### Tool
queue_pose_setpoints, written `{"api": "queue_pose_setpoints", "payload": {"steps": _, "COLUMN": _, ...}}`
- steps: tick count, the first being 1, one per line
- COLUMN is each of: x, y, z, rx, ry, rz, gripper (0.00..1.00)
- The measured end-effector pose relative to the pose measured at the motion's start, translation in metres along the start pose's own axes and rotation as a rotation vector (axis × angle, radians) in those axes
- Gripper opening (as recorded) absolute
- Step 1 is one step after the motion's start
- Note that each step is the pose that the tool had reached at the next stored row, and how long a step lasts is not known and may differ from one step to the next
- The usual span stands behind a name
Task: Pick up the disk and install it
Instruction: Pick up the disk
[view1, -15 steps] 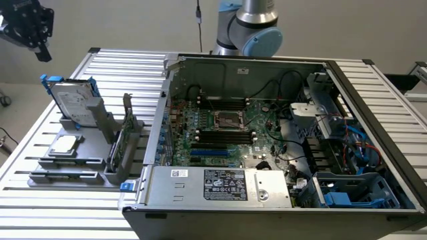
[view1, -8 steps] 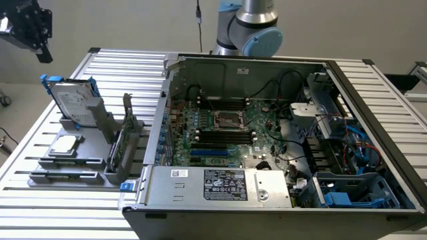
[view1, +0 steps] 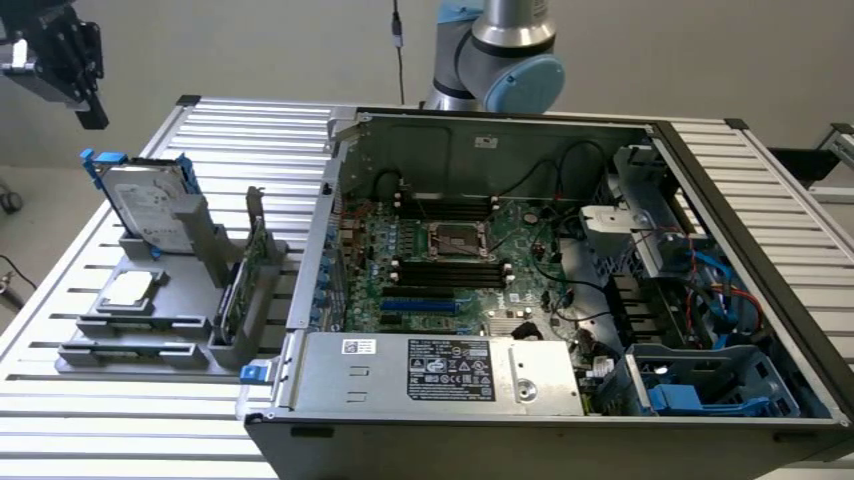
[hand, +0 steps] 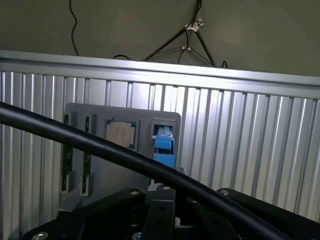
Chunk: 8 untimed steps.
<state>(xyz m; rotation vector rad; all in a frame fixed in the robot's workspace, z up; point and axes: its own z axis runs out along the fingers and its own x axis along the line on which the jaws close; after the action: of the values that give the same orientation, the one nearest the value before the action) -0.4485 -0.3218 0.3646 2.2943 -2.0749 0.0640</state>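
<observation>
The disk (view1: 144, 205) stands tilted on its edge in the grey holder (view1: 147, 335) on the exterior view's left, its silver face and blue side rails showing. My gripper (view1: 80, 85) hangs in the air above and slightly left of the disk, well apart from it and holding nothing. In the wrist view the disk (hand: 163, 145) appears edge-on as a blue strip in the grey holder (hand: 100, 115), far beyond the gripper's black housing (hand: 160, 220).
An open computer case (view1: 350, 200) with its motherboard (view1: 454, 260) takes up the middle and right of the slatted aluminium table (view1: 227, 130). A blue-lined bay (view1: 707, 385) sits at its near right corner. A square chip (view1: 130, 290) and a green card (view1: 238, 290) share the holder. A black cable (hand: 75, 137) crosses the wrist view.
</observation>
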Motion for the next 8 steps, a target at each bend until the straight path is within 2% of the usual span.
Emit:
{"api": "queue_pose_setpoints", "payload": {"steps": 5, "x": 0.0012, "y": 0.0001, "z": 0.0003, "rx": 0.0015, "ry": 0.0002, "rz": -0.017, "gripper": 0.12}}
{"api": "queue_pose_setpoints", "payload": {"steps": 8, "x": 0.0023, "y": 0.0002, "z": 0.0005, "rx": 0.0018, "ry": 0.0002, "rz": -0.017, "gripper": 0.3}}
